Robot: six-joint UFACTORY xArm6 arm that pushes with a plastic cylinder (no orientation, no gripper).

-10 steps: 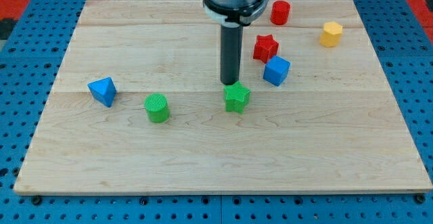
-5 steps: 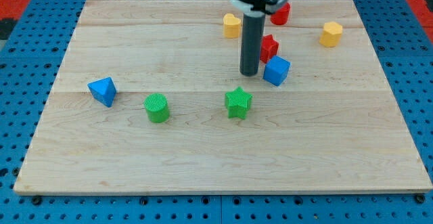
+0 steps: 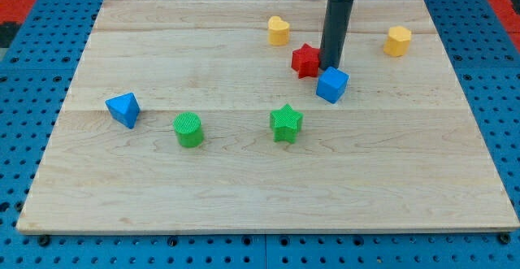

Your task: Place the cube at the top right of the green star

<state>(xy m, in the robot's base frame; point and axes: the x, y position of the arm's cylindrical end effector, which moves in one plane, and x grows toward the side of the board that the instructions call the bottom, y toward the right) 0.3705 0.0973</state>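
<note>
The blue cube [image 3: 331,84] sits up and to the right of the green star [image 3: 286,123], with a gap between them. My tip [image 3: 331,66] stands just above the cube's top edge, touching or nearly touching it. The red star [image 3: 306,60] lies right beside the rod on its left. The rod rises toward the view's top and hides the board behind it.
A yellow heart-shaped block [image 3: 279,30] lies left of the rod near the top. A yellow block [image 3: 398,40] lies at the top right. A green cylinder [image 3: 188,129] and a blue triangular block [image 3: 123,109] lie at the left. The wooden board [image 3: 260,188] sits on a blue pegboard.
My tip has moved right and up, from just above the green star to just above the blue cube. The red star shifted a little left. The red cylinder at the top is now hidden.
</note>
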